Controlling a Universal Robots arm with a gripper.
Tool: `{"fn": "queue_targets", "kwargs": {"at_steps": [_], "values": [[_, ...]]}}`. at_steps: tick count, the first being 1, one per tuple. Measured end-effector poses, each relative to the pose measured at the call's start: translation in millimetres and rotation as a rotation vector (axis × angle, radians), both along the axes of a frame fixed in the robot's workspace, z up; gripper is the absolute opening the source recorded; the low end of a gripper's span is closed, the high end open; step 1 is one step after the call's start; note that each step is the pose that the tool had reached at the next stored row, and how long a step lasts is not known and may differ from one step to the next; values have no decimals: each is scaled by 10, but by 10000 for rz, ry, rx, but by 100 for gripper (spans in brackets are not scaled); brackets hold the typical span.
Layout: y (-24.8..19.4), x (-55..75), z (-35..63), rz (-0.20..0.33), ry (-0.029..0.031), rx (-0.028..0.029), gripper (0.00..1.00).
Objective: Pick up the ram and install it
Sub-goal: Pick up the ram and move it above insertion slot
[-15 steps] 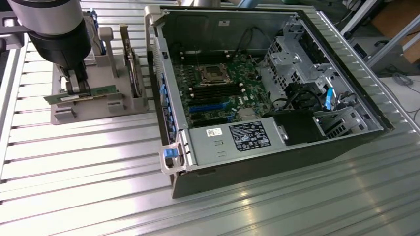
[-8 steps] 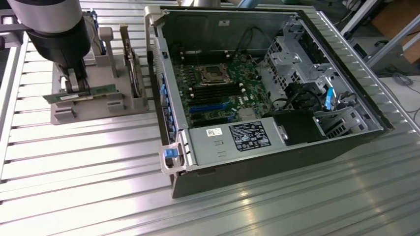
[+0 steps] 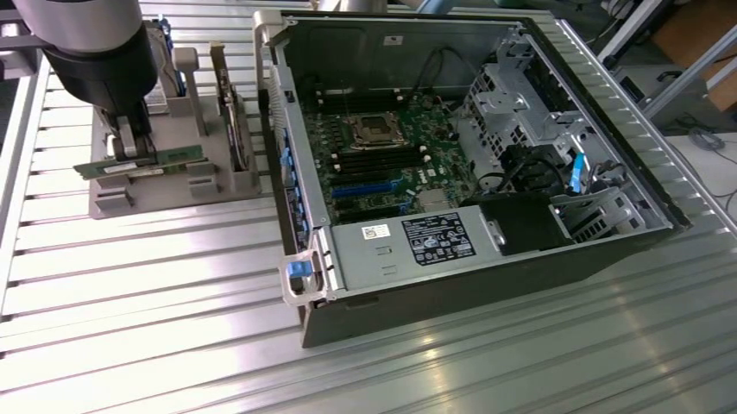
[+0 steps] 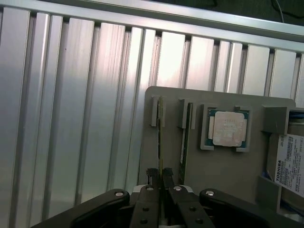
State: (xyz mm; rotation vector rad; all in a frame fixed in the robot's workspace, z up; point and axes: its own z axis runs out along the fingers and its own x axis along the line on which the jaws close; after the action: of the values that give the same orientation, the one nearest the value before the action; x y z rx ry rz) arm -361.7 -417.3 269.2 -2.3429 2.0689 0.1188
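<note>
**Gripper closes on memory stick beside open PC**

On the ribbed metal tabletop (image 3: 138,285) the computer case (image 3: 461,297) lies on its side with the cover off. This turns the motherboard's memory slots (image 3: 368,159) upward, which I judge suits an approach from above. At the exterior view's left, a grey holder (image 3: 173,185) stands the hard drive (image 3: 230,112) and one stick on edge in slots, leaving their top edges free to pinch. My gripper (image 4: 159,175) appears clamped on the ram (image 3: 173,155), which is lifted out of its slot. The second stick (image 4: 185,137) stands just beside it, and the CPU (image 4: 228,129) lies flat in its recess.
</note>
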Motion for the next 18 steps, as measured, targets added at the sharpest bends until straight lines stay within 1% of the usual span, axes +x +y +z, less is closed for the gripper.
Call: {"fn": "queue_targets", "kwargs": {"at_steps": [18], "values": [[0,0,81,0,0,0,14]]}}
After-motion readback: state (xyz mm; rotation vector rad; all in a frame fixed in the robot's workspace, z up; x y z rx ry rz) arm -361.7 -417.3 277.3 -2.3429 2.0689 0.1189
